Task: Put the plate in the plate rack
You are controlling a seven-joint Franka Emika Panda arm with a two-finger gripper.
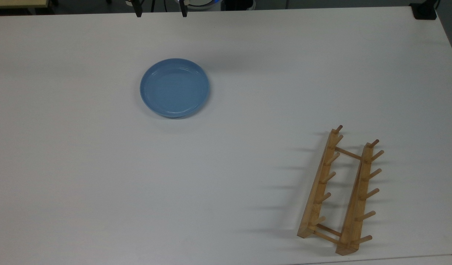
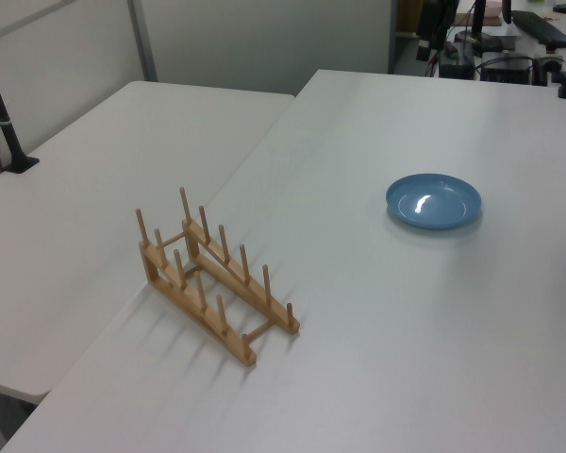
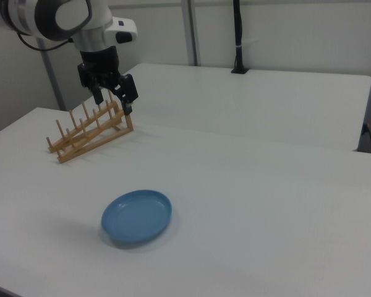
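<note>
Desk point(image 1: 100, 184) is pretty bare: white top, with the plate point(image 1: 174, 87) lying flat, right way up, toward the far edge in the top view, and the plate rack point(image 1: 338, 193) well apart from it near the top view's bottom right corner. Nothing sits between the two, and all the rack's slots are free. Gripper point(image 3: 112, 100) hangs in the air with its fingers spread wide, holding nothing; the right view catches the whole thing plus the white arm point(image 3: 55, 18), while the top view just gets two dark fingertips point(image 1: 137, 9) poking in at the top edge. Left view adds a second desk point(image 2: 94, 189) butted alongside, with a black post point(image 2: 2, 113) clamped on it.
</note>
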